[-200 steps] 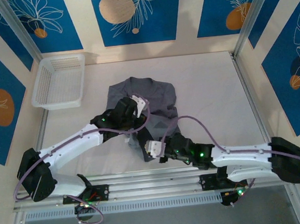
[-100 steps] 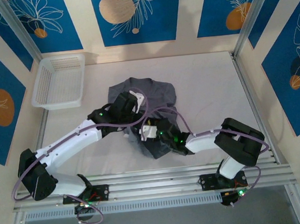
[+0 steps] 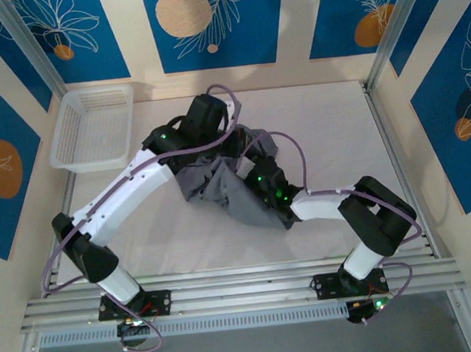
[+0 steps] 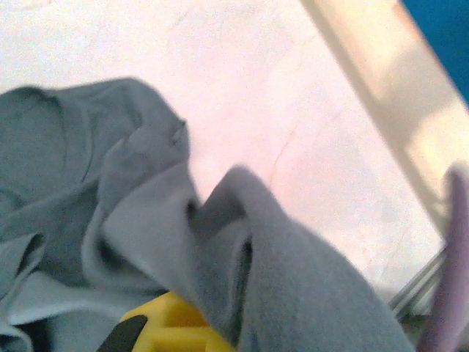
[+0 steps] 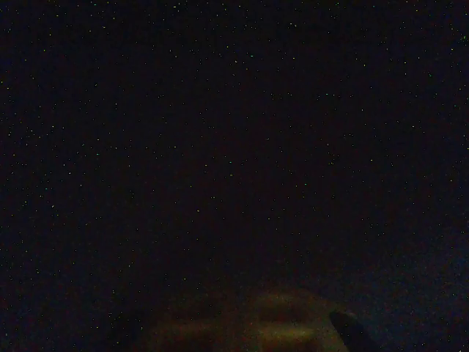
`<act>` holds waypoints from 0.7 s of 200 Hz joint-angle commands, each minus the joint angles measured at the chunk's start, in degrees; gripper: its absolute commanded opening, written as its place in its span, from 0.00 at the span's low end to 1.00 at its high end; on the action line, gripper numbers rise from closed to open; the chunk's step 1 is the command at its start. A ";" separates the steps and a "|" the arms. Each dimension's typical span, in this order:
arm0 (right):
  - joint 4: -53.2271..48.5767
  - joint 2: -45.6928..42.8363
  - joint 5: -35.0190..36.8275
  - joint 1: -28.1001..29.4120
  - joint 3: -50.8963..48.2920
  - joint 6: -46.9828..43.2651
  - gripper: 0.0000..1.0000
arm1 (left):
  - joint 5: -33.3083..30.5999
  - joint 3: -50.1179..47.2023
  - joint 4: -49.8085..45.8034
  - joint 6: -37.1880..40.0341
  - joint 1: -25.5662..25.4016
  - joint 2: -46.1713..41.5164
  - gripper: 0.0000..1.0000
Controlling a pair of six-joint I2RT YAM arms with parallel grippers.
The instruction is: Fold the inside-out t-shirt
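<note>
The inside-out t-shirt [image 3: 225,195] is a slate-grey bunched heap at mid-table, part of it lifted off the surface. My left gripper [image 3: 231,140] reaches over the heap's far edge and is shut on a fold. In the left wrist view the t-shirt [image 4: 110,183] drapes in thick folds over my yellow finger [image 4: 165,326] and hides the jaws. My right gripper [image 3: 257,166] is buried in the cloth on the heap's right side, shut on the fabric. The right wrist view is almost black, covered by cloth.
A white mesh basket [image 3: 93,128] stands at the far left of the white table [image 3: 331,144]. Metal frame posts [image 3: 387,25] rise at the back corners. Rails [image 3: 244,285] run along the near edge by the arm bases.
Both grippers have moved away from the near edge toward the back, dragging the shirt with them. The right one carried the near hem up and over; the cloth is now bunched.
</note>
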 commanded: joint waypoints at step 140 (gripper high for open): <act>-21.07 3.56 -54.06 -10.20 12.38 57.44 0.00 | 23.83 21.39 9.92 -2.32 -0.38 4.64 0.00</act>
